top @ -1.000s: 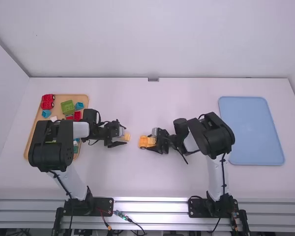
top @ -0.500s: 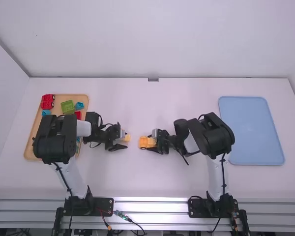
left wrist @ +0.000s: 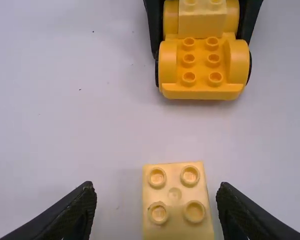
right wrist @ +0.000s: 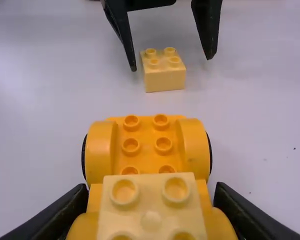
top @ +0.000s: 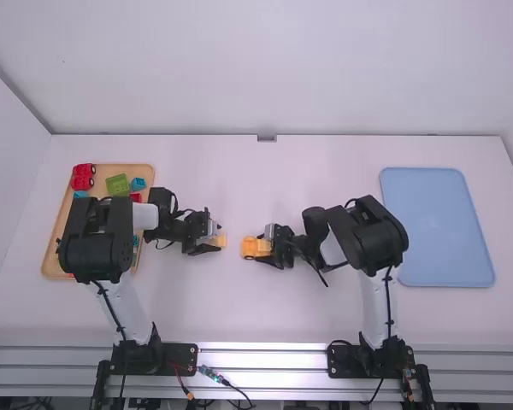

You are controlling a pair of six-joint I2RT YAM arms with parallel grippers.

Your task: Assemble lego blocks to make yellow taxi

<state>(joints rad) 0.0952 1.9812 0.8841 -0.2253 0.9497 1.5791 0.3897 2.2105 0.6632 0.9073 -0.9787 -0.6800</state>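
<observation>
Your left claw (left wrist: 156, 192) is open and empty, with the block (left wrist: 176, 225) between its tips. The car (left wrist: 201, 65) sits past the block.

Block (left wrist: 176, 225) between the left black fingers (top: 202, 249) is pale yellow, but the car base (right wrist: 146, 131) at the right black fingers (top: 278, 261) is way more orangey tbh.

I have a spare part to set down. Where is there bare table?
The table is bare beyond the left gripper and right gripper, from wooden tray to blue tray, and nearer, between left arm and right arm. It is crowded around the yellow block and orange car.
</observation>
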